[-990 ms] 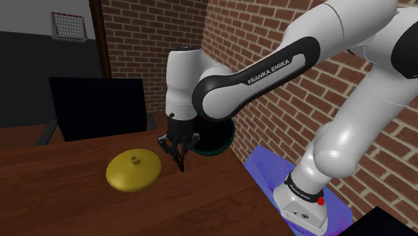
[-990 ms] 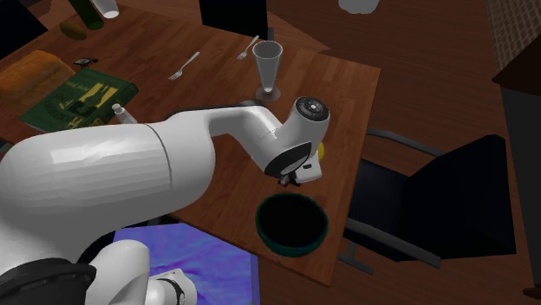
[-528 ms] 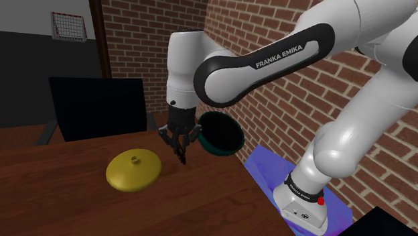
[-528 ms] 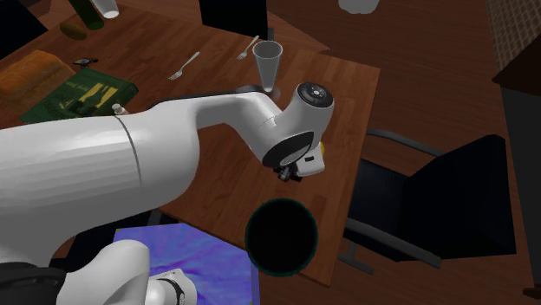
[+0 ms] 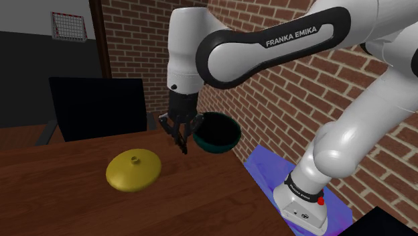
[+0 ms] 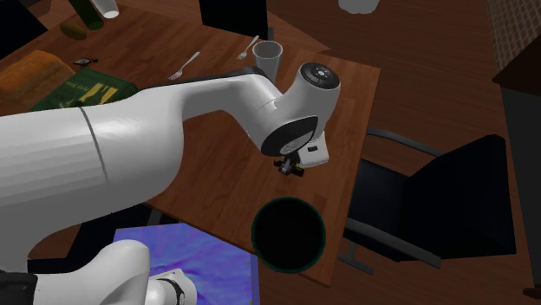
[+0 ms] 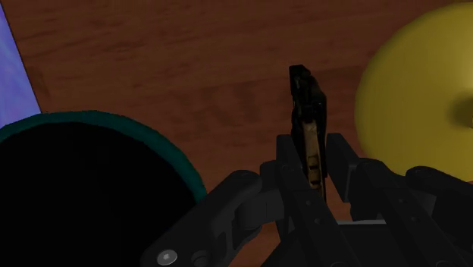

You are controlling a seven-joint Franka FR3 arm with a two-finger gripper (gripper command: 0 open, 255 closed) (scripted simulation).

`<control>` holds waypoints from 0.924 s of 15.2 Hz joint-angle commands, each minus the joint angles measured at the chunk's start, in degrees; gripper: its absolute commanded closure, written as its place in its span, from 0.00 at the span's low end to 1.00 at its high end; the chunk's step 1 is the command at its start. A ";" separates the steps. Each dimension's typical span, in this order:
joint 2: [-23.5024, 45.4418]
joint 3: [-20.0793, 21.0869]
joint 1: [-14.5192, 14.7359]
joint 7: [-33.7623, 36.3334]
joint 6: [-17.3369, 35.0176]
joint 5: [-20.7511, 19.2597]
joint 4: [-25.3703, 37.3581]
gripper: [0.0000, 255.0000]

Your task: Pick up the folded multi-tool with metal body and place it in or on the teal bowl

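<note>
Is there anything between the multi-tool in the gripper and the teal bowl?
Nothing visible. The gripper holds the multi-tool above bare table beside the bowl; the yellow lid lies on the opposite side.

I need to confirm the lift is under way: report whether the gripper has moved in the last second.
Yes. In the shoulder view the gripper, shut on the multi-tool, has risen higher above the yellow lid.
</note>
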 commanded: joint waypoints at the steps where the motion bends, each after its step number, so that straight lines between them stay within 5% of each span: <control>1: -0.55 -0.20 -0.04 -0.13 -1.60 0.19 1.08 1.00; 12: -2.50 -1.09 -0.25 -0.28 -9.76 0.68 7.51 1.00; 14: -6.34 -3.25 -0.80 -3.75 -10.32 2.21 4.26 1.00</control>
